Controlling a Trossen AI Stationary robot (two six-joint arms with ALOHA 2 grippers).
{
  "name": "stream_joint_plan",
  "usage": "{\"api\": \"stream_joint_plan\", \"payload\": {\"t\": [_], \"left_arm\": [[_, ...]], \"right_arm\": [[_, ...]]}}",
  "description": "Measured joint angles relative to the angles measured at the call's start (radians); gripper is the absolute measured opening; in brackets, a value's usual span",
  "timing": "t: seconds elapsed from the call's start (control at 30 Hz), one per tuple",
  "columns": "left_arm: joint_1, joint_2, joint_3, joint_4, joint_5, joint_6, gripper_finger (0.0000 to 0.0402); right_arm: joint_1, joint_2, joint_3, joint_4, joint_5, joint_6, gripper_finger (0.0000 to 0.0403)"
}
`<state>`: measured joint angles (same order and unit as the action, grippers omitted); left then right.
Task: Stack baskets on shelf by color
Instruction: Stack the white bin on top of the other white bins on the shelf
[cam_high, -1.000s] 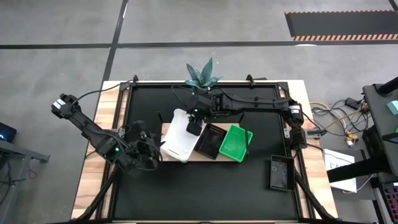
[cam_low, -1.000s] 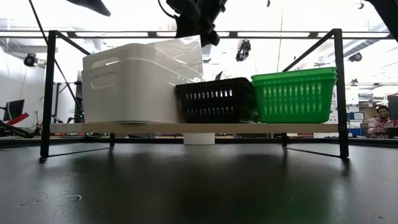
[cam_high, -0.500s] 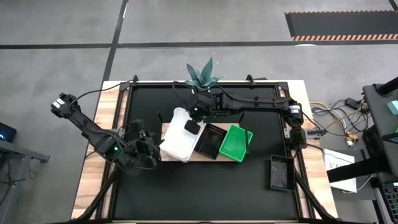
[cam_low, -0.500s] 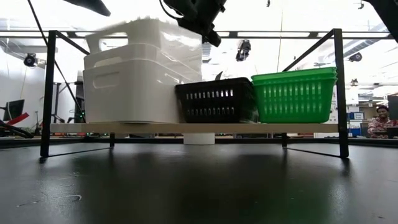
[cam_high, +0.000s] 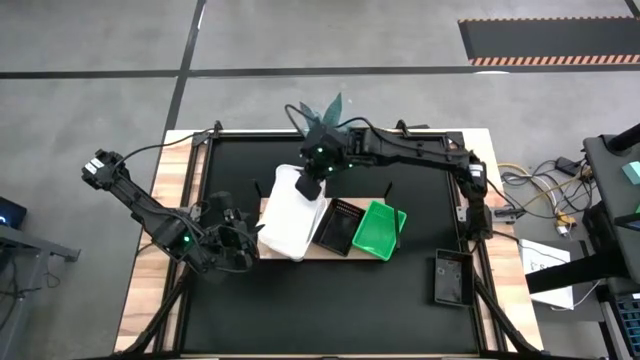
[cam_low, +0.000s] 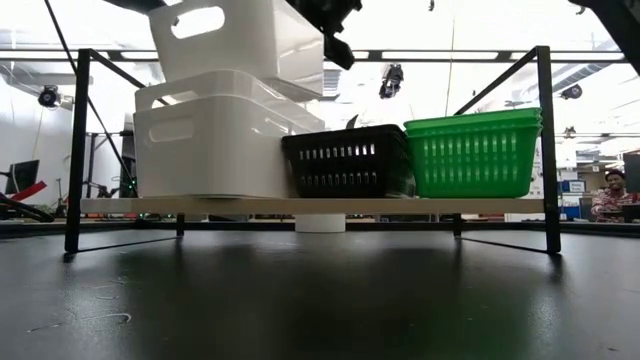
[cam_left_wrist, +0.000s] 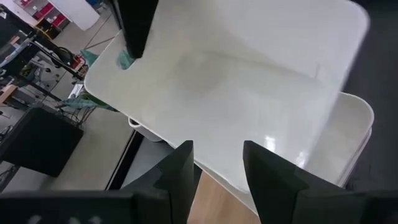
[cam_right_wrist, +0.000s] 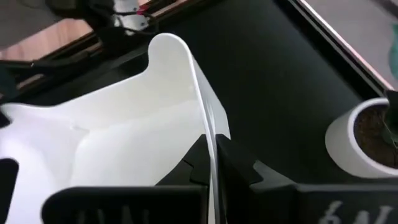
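Observation:
Three white baskets show at the left end of the wooden shelf (cam_low: 330, 206). The lower two stand nested on the board. The upper one (cam_low: 240, 40) hangs tilted above them, with my right gripper (cam_right_wrist: 214, 167) shut on it, also seen from above (cam_high: 312, 186). A black basket (cam_low: 345, 160) and a green basket (cam_low: 475, 150) stand side by side on the shelf to the right. My left gripper (cam_left_wrist: 217, 177) waits open near the white baskets' left side (cam_high: 243, 245), with nothing between its fingers. My right gripper pinches the upper white basket's thin side wall at its rim (cam_right_wrist: 210, 140), one finger inside the basket and one outside. The fingers slant down from the table's far right. The basket hangs tilted. Whether its low edge (cam_low: 295, 95) touches the lower baskets, I cannot tell.
A potted plant (cam_high: 322, 118) in a white pot (cam_right_wrist: 364, 140) stands just beyond the shelf at the far edge. Another black basket (cam_high: 450, 277) lies on the black mat at the near right. A black frame (cam_low: 80, 150) rims the table.
My right gripper has shut on the upper white basket's wall, then risen and drawn toward the far edge, rolling as it went. The basket, which lay nested and tilted in the lower white ones, has come up out of them and hangs tipped above them.

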<state>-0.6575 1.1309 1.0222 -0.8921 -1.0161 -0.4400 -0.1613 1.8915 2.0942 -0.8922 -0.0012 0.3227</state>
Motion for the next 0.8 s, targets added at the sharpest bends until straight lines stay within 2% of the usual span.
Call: {"api": "stream_joint_plan", "payload": {"t": [0.17,0.43,0.8], "left_arm": [[0.000,0.000,0.000,-0.001,0.001,0.000,0.0125],[0.000,0.000,-0.001,-0.002,0.001,0.001,0.0125],[0.000,0.000,-0.015,-0.006,-0.001,0.003,0.0125]], "right_arm": [[-0.016,0.000,-0.043,0.000,-0.033,0.060,0.0009],[-0.006,0.000,-0.059,0.023,-0.024,0.169,0.0009],[0.004,0.000,-0.145,0.073,0.025,0.179,0.0008]]}}
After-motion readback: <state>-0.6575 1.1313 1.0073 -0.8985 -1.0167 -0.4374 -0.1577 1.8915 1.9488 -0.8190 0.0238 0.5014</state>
